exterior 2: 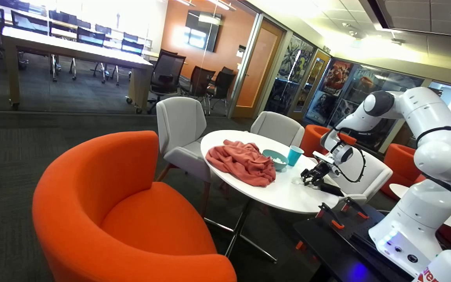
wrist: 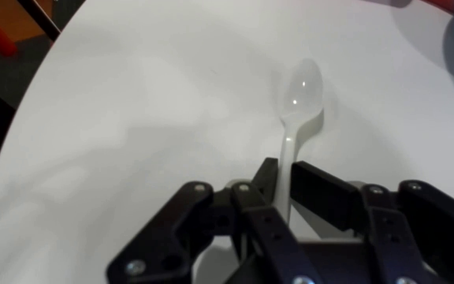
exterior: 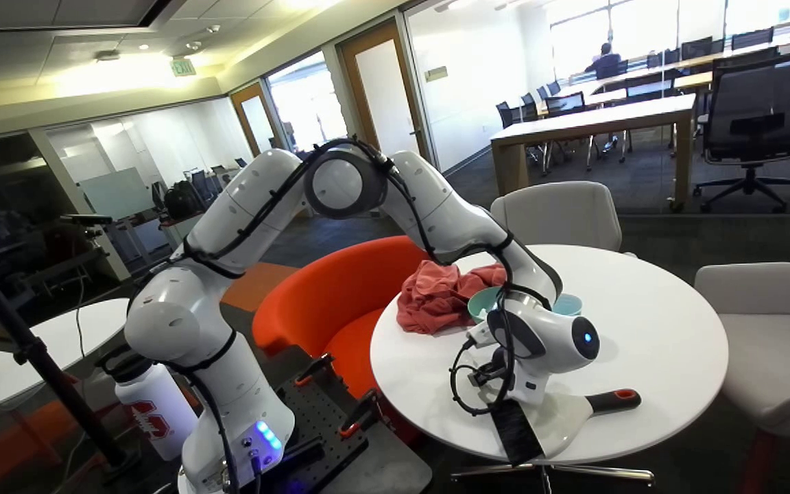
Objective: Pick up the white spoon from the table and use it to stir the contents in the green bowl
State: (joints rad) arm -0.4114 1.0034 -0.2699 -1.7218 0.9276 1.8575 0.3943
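Observation:
The white spoon [wrist: 302, 92] lies bowl-end away from me on the white table [wrist: 164, 102] in the wrist view. Both fingertips of my gripper [wrist: 285, 162] stand on either side of its handle, and the jaws are still closing on it, low over the tabletop. The handle's rear end is hidden behind the gripper. The green bowl [exterior 2: 271, 153] holds white pieces and stands beside the cloth in both exterior views; the arm partly covers the bowl [exterior: 481, 300] in an exterior view. A blue-green curved side, apparently the bowl's, shows at the wrist view's top right corner.
A crumpled red cloth [exterior 2: 243, 162] touches the bowl's side. Just past the bowl is a teal-blue cup [exterior 2: 295, 156]. Near the table's edge, below the wrist, lie a black flat slab [exterior: 517, 431] and a pale flat utensil [exterior: 563, 420] with a dark, red-ended handle.

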